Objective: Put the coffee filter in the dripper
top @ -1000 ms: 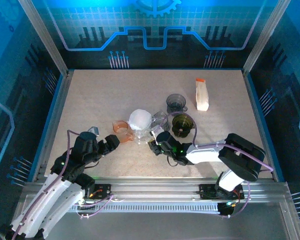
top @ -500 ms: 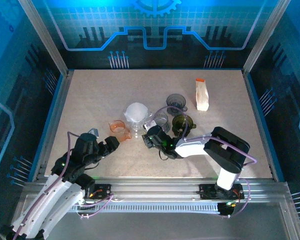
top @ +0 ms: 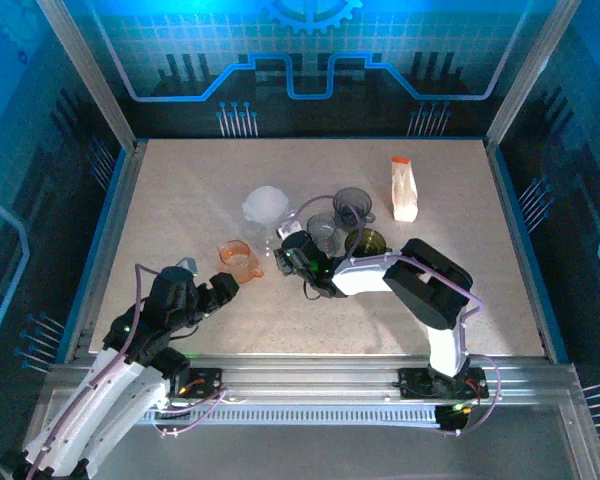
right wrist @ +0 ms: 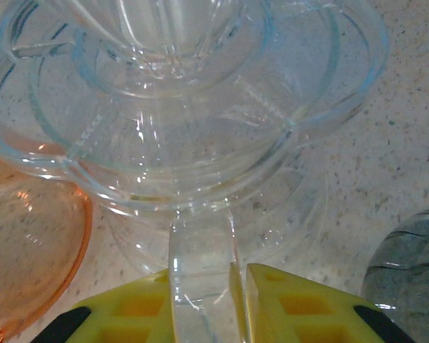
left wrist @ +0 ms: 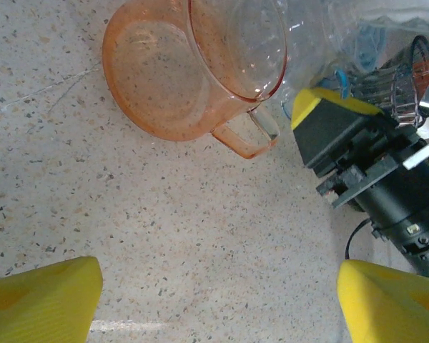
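Beyond the right gripper [top: 288, 252], from above, lies a white crumpled paper coffee filter [top: 265, 204], its facing unclear.
Left wrist: left gripper [left wrist: 218, 296] gapes, empty, near a translucent orange cup [left wrist: 179, 78]. Right wrist: yellow fingers [right wrist: 293, 300] pinch the clear ribbed dripper [right wrist: 179, 93] by its handle [right wrist: 200, 264], which points toward them.

I am not making out a single word, number or brand anywhere in here. The white carton [top: 405, 190] with the orange top is showing a face too small to read. The back wall [top: 130, 60] is carrying only a gear emblem [top: 315, 12] and glowing blue line patterns, no lettering.
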`<state>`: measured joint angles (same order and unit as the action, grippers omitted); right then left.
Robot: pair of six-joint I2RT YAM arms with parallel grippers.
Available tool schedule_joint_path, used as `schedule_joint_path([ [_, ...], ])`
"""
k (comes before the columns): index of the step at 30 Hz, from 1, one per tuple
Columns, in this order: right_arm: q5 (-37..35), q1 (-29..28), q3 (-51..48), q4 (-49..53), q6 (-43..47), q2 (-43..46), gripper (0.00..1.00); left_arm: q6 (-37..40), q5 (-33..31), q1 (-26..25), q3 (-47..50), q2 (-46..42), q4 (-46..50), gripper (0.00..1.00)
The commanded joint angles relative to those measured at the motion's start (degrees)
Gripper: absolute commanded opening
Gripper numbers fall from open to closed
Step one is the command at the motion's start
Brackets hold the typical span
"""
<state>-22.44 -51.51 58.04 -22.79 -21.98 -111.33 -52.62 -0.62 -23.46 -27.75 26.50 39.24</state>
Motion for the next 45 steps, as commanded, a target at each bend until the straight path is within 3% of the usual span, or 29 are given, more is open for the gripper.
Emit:
schedule_joint_path([
  [1,-0.2,1.3,3.7,0.0,1.0,-2.4,0.26,-0.8,0.8,0.5,1.2,-0.8,0.7,0.86],
  [7,1.0,2.4,7.4,1.2,1.4,-5.6,0.27,-0.6,0.8,0.6,1.1,-0.8,0.7,0.86],
  [12,2.0,2.1,6.6,0.3,1.4,-4.9,0.35,-0.4,0.9,0.7,1.0,-0.8,0.8,0.86],
  [20,3.0,0.3,1.3,-1.1,-0.1,1.4,0.56,-0.5,0.7,0.9,0.8,-0.7,0.4,0.87],
  [29,3.6,-2.2,-5.2,-0.7,-1.3,11.1,0.6,0.2,1.1,1.5,0.7,-0.3,-0.6,0.87],
  [32,9.8,-2.3,-6.5,-1.4,-0.8,13.1,0.6,1.1,3.2,3.3,0.1,1.1,-1.8,0.86],
  [37,26.1,-1.8,-5.4,-3.7,1.3,10.5,0.62,2.5,5.9,5.6,-1.1,3.0,-2.3,0.86],
  [45,31.5,-1.8,-0.2,-2.7,4.2,4.0,0.62,1.9,7.6,6.1,-0.3,2.3,-2.2,0.89],
])
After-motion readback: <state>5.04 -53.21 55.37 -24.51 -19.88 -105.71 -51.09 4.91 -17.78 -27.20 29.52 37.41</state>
